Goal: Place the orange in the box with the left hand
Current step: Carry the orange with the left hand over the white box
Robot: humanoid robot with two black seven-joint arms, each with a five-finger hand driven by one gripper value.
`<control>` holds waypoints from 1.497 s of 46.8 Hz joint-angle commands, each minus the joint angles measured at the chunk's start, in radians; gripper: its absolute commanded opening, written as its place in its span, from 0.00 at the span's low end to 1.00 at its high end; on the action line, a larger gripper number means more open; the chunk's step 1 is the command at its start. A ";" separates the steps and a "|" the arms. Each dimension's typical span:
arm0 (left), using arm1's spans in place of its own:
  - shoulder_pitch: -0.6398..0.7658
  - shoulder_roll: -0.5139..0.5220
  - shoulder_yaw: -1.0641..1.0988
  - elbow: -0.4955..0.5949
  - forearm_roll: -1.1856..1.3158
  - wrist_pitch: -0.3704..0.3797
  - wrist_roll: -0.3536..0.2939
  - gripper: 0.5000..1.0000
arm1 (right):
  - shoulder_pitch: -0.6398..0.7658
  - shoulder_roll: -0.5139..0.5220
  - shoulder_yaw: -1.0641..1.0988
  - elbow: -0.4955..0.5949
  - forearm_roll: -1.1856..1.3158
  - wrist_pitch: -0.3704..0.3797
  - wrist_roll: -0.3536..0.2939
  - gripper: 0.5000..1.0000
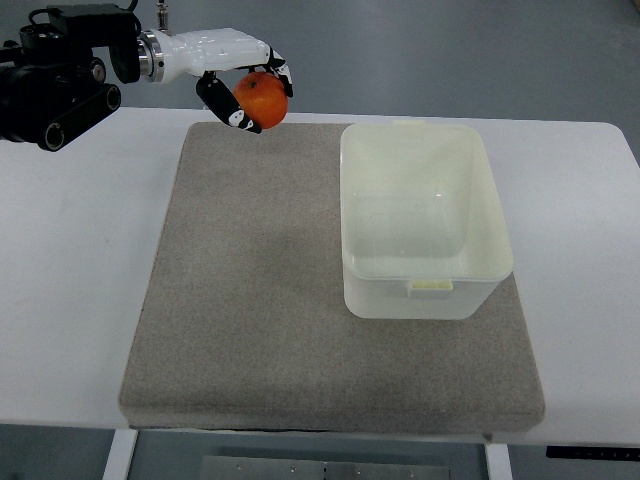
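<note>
So we've got a white worktop (90,270) with a big grey, felt-looking mat (250,300) spread over most of its middle. The mat's a bit speckled and runs nearly to the near edge of the worktop, leaving bare white strips along the left and right sides. Beyond the far edge we see a plain grey-blue floor (450,55), and under the near edge a bit of the worktop's frame and a white leg (118,455) peek out.

The box (425,220) sits on the right half of the mat, toward the far edge. It's a pale, translucent tub with rounded corners and a small tab on its near rim, standing upright with nothing inside it that we can see.

The left hand (250,90) comes in from the far left corner on a black arm (55,85) with a white wrist section. Its fingers are curled right around the orange (262,98), with a dark thumb tip under the fruit and the other fingertip at its right side. The orange is held up over the far edge of the mat, near its far left corner, left of the box and clearly apart from it.

We can't spot the right arm anywhere.
</note>
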 commanded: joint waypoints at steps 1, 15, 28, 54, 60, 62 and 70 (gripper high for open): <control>-0.017 0.011 -0.025 -0.039 -0.001 0.001 0.000 0.00 | 0.000 0.000 0.000 0.000 0.000 0.000 0.000 0.85; -0.084 0.071 -0.088 -0.309 0.005 0.005 0.000 0.00 | 0.000 0.000 0.000 0.000 0.000 0.000 0.000 0.85; -0.170 0.049 -0.082 -0.479 0.025 -0.004 0.000 0.00 | 0.000 0.000 0.000 -0.002 0.000 0.000 0.000 0.85; -0.141 -0.215 -0.064 -0.283 0.028 -0.004 0.000 0.00 | 0.000 0.000 0.000 0.000 0.000 0.000 0.000 0.85; -0.141 -0.241 -0.006 -0.251 0.026 0.001 0.000 0.00 | 0.000 0.000 0.000 0.000 0.000 0.000 0.000 0.85; -0.137 -0.245 0.011 -0.243 0.026 0.002 0.000 0.00 | 0.000 0.000 0.000 0.000 0.000 0.000 0.000 0.85; -0.095 -0.253 0.022 -0.208 0.026 0.002 0.000 0.00 | 0.000 0.000 0.000 0.000 0.000 0.000 0.000 0.85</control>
